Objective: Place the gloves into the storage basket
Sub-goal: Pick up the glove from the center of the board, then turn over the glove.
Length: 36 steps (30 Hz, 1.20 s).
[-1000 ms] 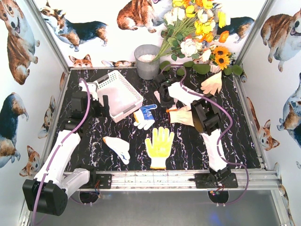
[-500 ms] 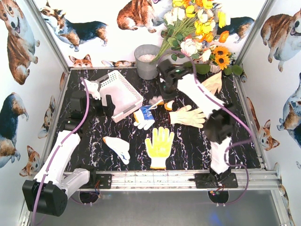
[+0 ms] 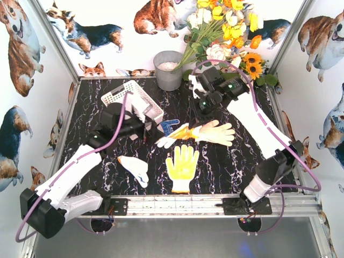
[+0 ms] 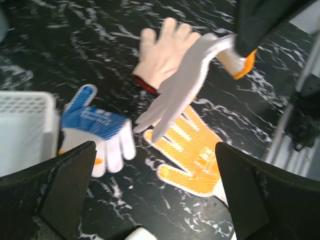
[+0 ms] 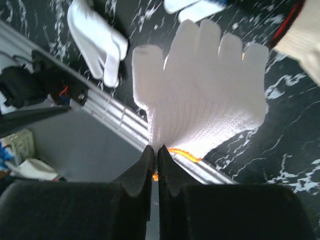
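My right gripper (image 3: 195, 121) is shut on the orange cuff of a white knit glove (image 3: 171, 138), which hangs above the table with its fingers down (image 5: 205, 100). My left gripper (image 3: 156, 129) stands open just right of the white storage basket (image 3: 129, 102), over bare table close to the blue-and-white glove (image 4: 92, 122). A cream glove (image 3: 215, 132) with a red cuff lies to the right of the hanging one. The orange-and-white glove (image 3: 183, 165) and a plain white glove (image 3: 134, 167) lie flat near the front. The basket's lattice wall (image 4: 25, 127) shows at the left wrist view's left edge.
A grey metal bucket (image 3: 167, 70) stands at the back beside a bunch of artificial flowers (image 3: 226, 37). An aluminium rail (image 3: 183, 203) runs along the near edge. Corgi-printed walls close in the left, right and back sides.
My right arm has carried the white glove up off the table. My left arm has swung right from beside the basket towards the blue-and-white glove.
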Tool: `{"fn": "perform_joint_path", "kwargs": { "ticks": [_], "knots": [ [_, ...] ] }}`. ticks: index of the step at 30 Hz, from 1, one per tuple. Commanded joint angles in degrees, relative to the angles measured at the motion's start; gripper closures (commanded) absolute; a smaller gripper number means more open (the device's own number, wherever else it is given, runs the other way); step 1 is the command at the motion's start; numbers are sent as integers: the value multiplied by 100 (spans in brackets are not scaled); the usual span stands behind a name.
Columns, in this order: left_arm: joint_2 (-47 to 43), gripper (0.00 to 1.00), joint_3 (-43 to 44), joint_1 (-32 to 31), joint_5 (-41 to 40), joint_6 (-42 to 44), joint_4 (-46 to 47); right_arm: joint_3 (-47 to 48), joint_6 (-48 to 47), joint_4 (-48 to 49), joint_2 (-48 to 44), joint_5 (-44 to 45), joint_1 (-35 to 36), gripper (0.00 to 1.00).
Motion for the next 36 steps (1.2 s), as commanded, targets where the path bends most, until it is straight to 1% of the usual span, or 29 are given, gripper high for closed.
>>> {"fn": "perform_joint_path", "kwargs": {
  "ticks": [1, 5, 8, 11, 14, 16, 17, 19, 21, 23, 25, 26, 27, 30, 31, 33, 35, 36],
  "knots": [
    [189, 0, 294, -615, 419, 264, 144, -449, 118, 148, -498, -949, 28, 98],
    [317, 0, 241, -1074, 527, 319, 209, -888, 192, 389, -790, -1161, 99, 97],
    [474, 0, 227, -1232, 466, 367, 249, -1154, 278, 632, -972, -1462, 161, 97],
    [687, 0, 440, -1427, 478, 404, 124, -1294, 308, 775, -1137, -1698, 203, 97],
    [972, 2, 642, -1795, 471, 486, -29, -1442, 373, 904, -1249, -1812, 209, 96],
    [1116, 7, 724, -2000, 415, 471, -24, -1507, 388, 956, -1294, -1893, 217, 96],
    [1172, 12, 761, -2082, 347, 441, -12, -1528, 390, 985, -1319, -1913, 231, 96],
    [1226, 31, 818, -2192, 136, 372, 21, -1576, 380, 1031, -1386, -1917, 248, 96],
    [1220, 53, 853, -2245, -40, 360, -8, -1646, 373, 1093, -1483, -1832, 248, 93],
    [1150, 78, 796, -2269, -330, 266, 42, -1709, 373, 1133, -1569, -1756, 248, 92],
    [1031, 96, 656, -2279, -603, 64, 200, -1771, 400, 1217, -1635, -1706, 240, 89],
    [954, 100, 578, -2283, -781, -39, 292, -1791, 433, 1257, -1663, -1655, 239, 86],
    [869, 100, 500, -2279, -974, -162, 376, -1809, 467, 1307, -1689, -1589, 235, 81],
    [699, 100, 447, -2283, -1654, -444, 315, -1925, 706, 1539, -1784, -1345, 207, 54],
    [686, 100, 479, -2283, -1897, -543, 242, -1981, 832, 1674, -1819, -1275, 193, 48],
    [730, 100, 523, -2283, -2403, -778, 116, -2134, 1140, 2083, -1972, -1199, 168, 38],
    [763, 100, 474, -2283, -2900, -1019, 101, -2440, 1517, 2752, -2206, -1139, 108, 28],
    [760, 100, 446, -2283, -3008, -1120, 140, -2638, 1752, 3113, -2339, -1021, 64, 23]
  ]
}}
